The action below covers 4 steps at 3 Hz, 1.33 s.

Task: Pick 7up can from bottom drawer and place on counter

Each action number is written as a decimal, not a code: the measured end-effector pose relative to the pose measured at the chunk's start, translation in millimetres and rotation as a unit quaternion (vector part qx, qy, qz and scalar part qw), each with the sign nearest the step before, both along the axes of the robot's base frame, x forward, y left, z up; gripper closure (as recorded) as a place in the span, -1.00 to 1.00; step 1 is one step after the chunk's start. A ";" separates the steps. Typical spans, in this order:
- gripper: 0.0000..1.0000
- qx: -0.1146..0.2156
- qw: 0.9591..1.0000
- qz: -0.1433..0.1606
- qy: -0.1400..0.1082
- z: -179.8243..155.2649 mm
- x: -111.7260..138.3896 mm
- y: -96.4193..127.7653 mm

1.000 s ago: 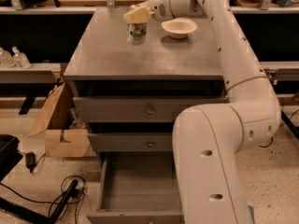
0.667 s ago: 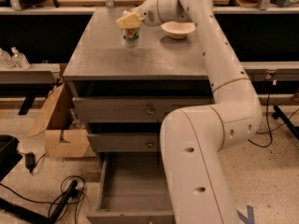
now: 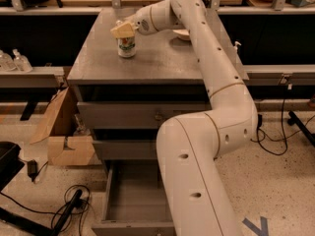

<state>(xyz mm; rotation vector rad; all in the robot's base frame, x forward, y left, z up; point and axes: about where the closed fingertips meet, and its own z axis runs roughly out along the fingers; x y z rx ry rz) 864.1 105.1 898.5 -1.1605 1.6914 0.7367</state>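
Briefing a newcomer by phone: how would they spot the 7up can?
Find the grey three-drawer cabinet; on its counter, toward the left side, stands the 7up can, directly under the robot's hand. Unlike the wide cream bowl nearby, it is a small upright silver-and-green cylinder.

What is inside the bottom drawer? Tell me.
The visible part of the bottom drawer shows only bare grey floor. The arm covers its right side, so that part cannot be checked. The can stands on the counter, gripper at its top.
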 end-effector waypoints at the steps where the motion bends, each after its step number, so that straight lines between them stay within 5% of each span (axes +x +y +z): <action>1: 0.50 0.000 1.000 0.000 0.000 6.9 0.0 0.0; 4: -1.00 -0.001 1.000 0.005 0.005 -1.2 -2.8 9.5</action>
